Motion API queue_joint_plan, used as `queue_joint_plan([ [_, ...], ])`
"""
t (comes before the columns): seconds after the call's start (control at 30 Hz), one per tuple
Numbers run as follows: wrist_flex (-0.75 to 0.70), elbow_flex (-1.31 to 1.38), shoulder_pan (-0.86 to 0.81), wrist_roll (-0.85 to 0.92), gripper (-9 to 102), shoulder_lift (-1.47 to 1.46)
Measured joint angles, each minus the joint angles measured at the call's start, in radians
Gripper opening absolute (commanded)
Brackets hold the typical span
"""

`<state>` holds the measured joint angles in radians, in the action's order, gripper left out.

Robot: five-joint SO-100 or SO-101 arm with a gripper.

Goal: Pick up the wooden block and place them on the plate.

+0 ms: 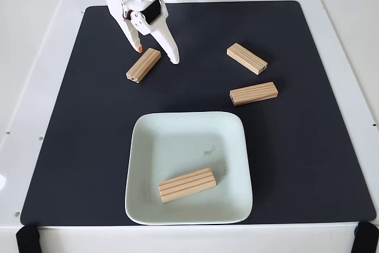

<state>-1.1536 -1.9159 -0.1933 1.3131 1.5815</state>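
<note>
Tool poised over the left block, jaws spread

In the fixed view the left block lies on the mat, long axis slanting from lower left to upper right, its upper end between the two fingers of the tool, which stands spread and empty just above it. Further right, one block already rests on the plate; two more wait on the mat's right half.

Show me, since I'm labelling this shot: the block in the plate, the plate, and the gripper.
Block in the plate (187, 185), fixed view: middle of its grooved top.
Plate (177, 137), fixed view: bare floor above the block.
Gripper (157, 54), fixed view: midway between its open fingertips.
</note>
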Motion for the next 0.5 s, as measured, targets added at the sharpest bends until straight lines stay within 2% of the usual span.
queue_joint_plan([
  [0.2, 0.115, 0.000, 0.002, -0.028, 40, -0.061],
  [0.5, 0.129, 0.002, 0.014, -0.029, 40, -0.078],
])
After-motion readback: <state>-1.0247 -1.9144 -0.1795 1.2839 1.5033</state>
